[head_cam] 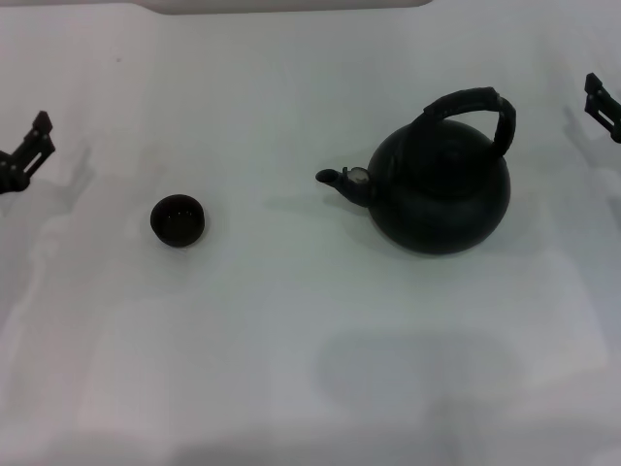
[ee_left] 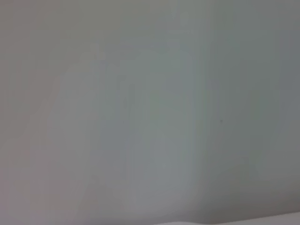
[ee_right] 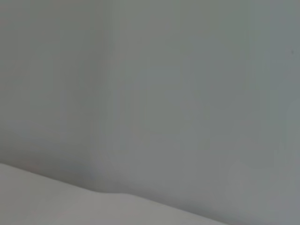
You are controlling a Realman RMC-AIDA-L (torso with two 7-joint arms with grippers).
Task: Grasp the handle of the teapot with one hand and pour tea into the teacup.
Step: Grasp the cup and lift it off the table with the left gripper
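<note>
Right hand (head_cam: 604, 105) sits at the far right edge of the head view, only partly in frame, holding nothing; can't tell how far its fingers are parted. Closest thing to it is the handle (head_cam: 473, 107), arched over the teapot (head_cam: 441, 189) just inboard of this hand, its nearer leg turned toward that side. That makes the right hand the likely one to take it, by my read. The teapot stands upright on the bench (head_cam: 291, 340), spout (head_cam: 344, 179) aimed away from the right hand toward the teacup (head_cam: 178, 220). So a tilt along that line would send tea the right way. The cup is well apart from the spout, though, so the pot probably needs carrying over first.

Left hand (head_cam: 24, 155) rests at the opposite edge, beyond the cup, also empty as far as visible; its opening can't be told either. Both wrist views show only plain pale surface. No tea is visible anywhere. Grasp not yet started.
</note>
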